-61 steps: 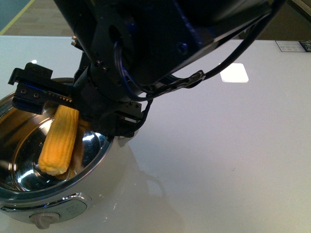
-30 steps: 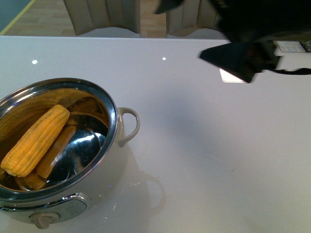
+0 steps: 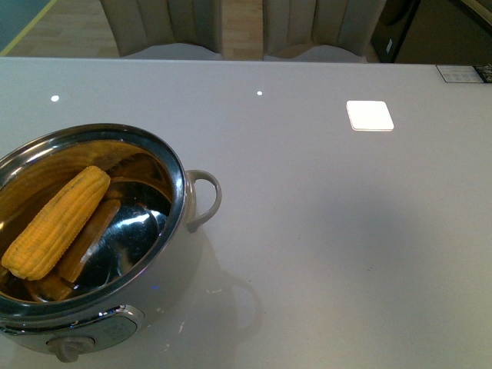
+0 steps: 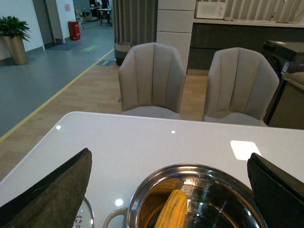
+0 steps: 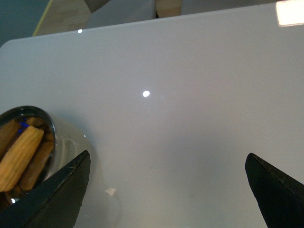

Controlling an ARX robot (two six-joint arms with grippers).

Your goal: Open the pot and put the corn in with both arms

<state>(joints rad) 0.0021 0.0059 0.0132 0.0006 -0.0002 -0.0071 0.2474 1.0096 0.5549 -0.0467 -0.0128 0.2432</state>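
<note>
The cream-white pot (image 3: 175, 280) stands open at the front left of the table, steel inside showing. The yellow corn (image 3: 55, 223) lies slanted inside it, leaning on the left wall, its reflection beside it. No arm shows in the front view. In the left wrist view my left gripper (image 4: 169, 161) is open and empty above the pot (image 4: 190, 167) and the corn (image 4: 171, 213). In the right wrist view my right gripper (image 5: 167, 156) is open and empty over bare table, with the pot (image 5: 66, 137) and corn (image 5: 19, 152) off to one side.
The edge of a glass lid (image 4: 84, 216) lies on the table beside the pot. A white square (image 3: 369, 115) sits at the back right of the white table (image 3: 323, 231). Two beige chairs (image 3: 161, 27) stand behind the far edge.
The arm that hung over the pot with the corn has let it go and withdrawn up and right, out of the front view. The corn has settled lower against the pot's left wall.
</note>
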